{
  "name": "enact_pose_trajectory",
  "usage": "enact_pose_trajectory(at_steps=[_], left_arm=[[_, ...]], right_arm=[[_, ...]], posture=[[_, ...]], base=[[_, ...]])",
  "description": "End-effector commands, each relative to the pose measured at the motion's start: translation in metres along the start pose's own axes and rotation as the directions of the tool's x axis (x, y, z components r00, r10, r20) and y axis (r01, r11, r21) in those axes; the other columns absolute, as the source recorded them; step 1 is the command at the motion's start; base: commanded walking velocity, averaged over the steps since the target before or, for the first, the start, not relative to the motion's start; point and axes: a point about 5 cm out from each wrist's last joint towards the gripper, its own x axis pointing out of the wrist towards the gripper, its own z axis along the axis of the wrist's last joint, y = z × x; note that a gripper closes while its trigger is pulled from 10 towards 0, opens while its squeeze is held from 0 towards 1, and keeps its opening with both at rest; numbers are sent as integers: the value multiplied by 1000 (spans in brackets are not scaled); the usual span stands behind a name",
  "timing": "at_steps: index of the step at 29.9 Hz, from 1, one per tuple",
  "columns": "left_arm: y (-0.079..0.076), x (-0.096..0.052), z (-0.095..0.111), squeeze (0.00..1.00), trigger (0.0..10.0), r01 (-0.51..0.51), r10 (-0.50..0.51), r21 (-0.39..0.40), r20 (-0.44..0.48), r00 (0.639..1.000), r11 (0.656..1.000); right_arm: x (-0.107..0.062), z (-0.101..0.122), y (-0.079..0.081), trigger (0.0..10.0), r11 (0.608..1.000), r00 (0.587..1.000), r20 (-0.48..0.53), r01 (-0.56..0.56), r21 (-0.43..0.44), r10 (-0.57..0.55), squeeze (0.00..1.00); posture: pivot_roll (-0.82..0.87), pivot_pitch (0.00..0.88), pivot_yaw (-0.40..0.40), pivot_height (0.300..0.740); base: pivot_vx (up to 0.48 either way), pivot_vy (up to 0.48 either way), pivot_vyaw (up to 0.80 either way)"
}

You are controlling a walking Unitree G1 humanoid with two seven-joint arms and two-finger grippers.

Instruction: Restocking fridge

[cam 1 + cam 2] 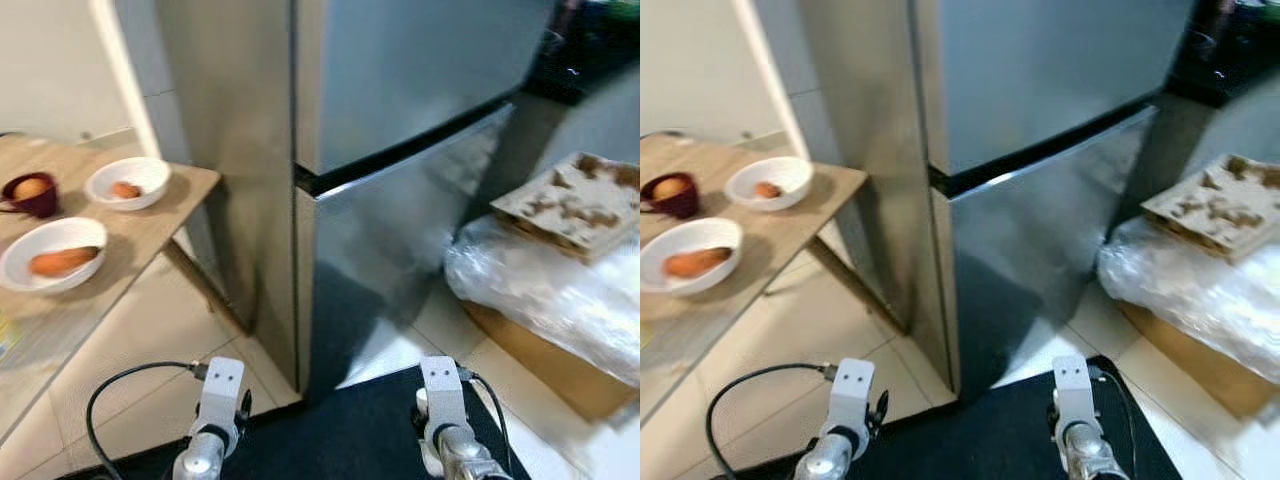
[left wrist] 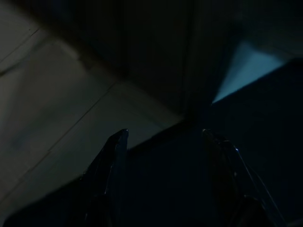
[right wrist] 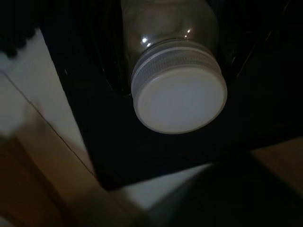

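Right end effector (image 3: pixel 173 61) clamped on glass jar (image 3: pixel 165 33), white lid (image 3: pixel 180 104), low before closed fridge (image 1: pixel 400 150) | left end effector (image 2: pixel 163 142) spread, empty | I reckon jar rigid, slippery, breakable; hold the body.

The fridge (image 1: pixel 400 180) is plain silver-grey. White bowls (image 1: pixel 127 182) and a dark red cup (image 1: pixel 32 194) sit on the light wooden table (image 1: pixel 150 235). The jar (image 3: pixel 170 42) between the right end effector's fingers has a white lid (image 3: pixel 182 101), above a black mat (image 1: pixel 340 430).
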Motion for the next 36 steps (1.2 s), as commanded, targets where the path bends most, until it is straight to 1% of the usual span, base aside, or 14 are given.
enact_pose_trajectory(at_steps=[1,11,16,26,29,36], left_arm=[[2,0,-1,0,10000,2,-2,5,-3,1000,1000],[2,0,0,0,10000,2,-2,5,-1,1000,1000],[2,0,-1,0,10000,3,-3,3,-2,1000,1000],[1,-1,-3,0,10000,2,-2,2,-5,1000,1000],[2,-2,-4,0,10000,-3,3,-10,-13,1000,1000],[3,0,-2,0,10000,-3,3,-18,-16,1000,1000]], right_arm=[[0,-3,-2,10000,1000,1000,-9,5,-8,-5,0],[0,-1,-2,10000,1000,1000,-6,4,-7,-4,0],[0,-2,0,10000,1000,1000,-6,-7,-20,7,0],[-1,-3,1,10000,1000,1000,-4,-11,-18,11,0],[-1,-3,1,10000,1000,1000,-3,-10,-16,10,0],[-1,-3,1,10000,1000,1000,-2,-8,-13,8,0]], posture=[[-103,2,4,740],[-104,1,3,740],[-103,6,1,740],[-101,17,2,740],[-102,19,3,740],[-102,23,5,740]], base=[[0,0,-800],[0,0,-800],[0,0,0],[0,0,0],[0,0,0],[0,480,0]])
